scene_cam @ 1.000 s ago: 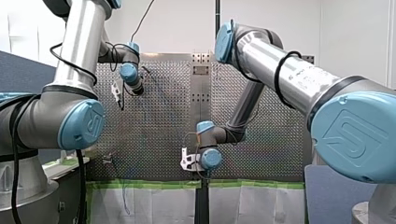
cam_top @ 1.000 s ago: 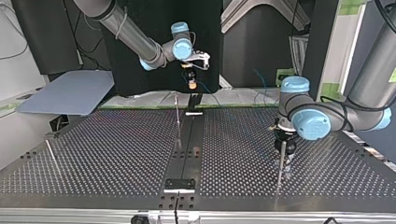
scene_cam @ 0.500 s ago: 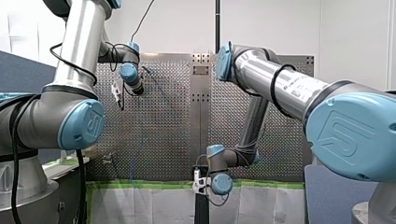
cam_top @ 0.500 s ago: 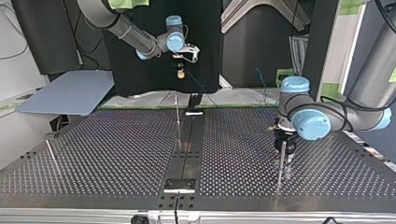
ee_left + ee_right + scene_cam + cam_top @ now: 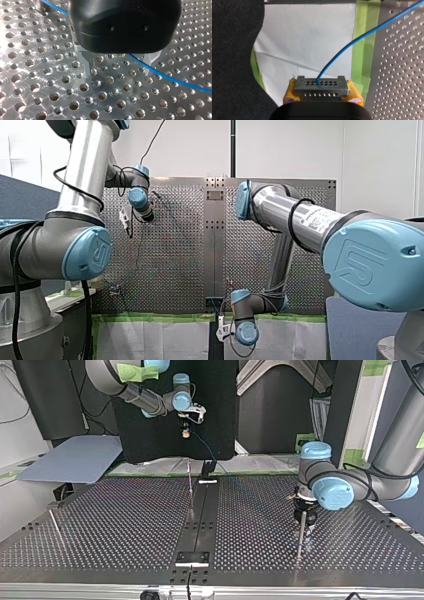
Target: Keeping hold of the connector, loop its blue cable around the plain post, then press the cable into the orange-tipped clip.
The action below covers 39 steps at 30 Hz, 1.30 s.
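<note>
The right arm's jaws are mostly cut off in the right wrist view. Only yellow pads [image 5: 291,91] peep out either side of the connector [image 5: 321,86], which they clamp. It hangs past the edge of the desk [image 5: 402,75], over white paper [image 5: 307,37]. Its long axis lies crosswise between the pads, holed face pointing away from the wrist. The blue cable [image 5: 352,40] leaves that face slanting toward the desk. A black housing [image 5: 125,22] hides the roots of the left arm's jaws, which stand wide, the cable passing loose between them.
</note>
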Each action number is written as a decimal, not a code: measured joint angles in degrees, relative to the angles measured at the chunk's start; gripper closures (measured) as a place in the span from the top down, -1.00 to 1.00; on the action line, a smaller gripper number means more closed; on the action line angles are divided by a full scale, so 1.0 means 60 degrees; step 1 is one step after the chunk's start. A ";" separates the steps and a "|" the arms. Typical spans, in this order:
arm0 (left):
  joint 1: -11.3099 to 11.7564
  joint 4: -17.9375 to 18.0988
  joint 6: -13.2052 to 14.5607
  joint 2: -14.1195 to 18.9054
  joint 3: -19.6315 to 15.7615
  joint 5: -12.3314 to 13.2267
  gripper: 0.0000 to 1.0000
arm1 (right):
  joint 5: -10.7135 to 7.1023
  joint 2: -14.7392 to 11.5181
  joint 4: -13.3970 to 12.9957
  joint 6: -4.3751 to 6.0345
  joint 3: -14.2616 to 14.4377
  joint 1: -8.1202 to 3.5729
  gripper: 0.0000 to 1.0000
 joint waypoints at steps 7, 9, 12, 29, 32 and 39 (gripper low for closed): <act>-0.0002 -0.0009 0.0006 -0.0002 0.0000 0.0000 1.00 | 0.0059 0.0012 -0.0124 -0.0036 0.0030 -0.0055 -1.00; -0.0003 -0.0012 0.0010 -0.0002 0.0000 0.0000 1.00 | 0.0061 -0.0008 -0.0172 -0.0049 0.0065 -0.0049 -1.00; -0.0003 -0.0014 0.0013 0.0000 0.0000 0.0000 1.00 | 0.0047 -0.0142 -0.0340 -0.0065 0.0214 -0.0074 -1.00; 0.0026 -0.0039 0.0001 0.0001 0.0000 0.0005 1.00 | 0.0263 -0.1527 -0.1612 -0.0044 0.1608 -0.0131 -1.00; 0.0045 -0.0037 -0.0019 -0.0001 0.0000 0.0005 1.00 | 0.0279 -0.1798 -0.1613 -0.0047 0.1877 -0.0135 -1.00; 0.0067 -0.0068 -0.0029 -0.0002 0.0000 0.0000 1.00 | 0.0349 -0.2440 -0.1510 -0.0042 0.2520 -0.0163 -1.00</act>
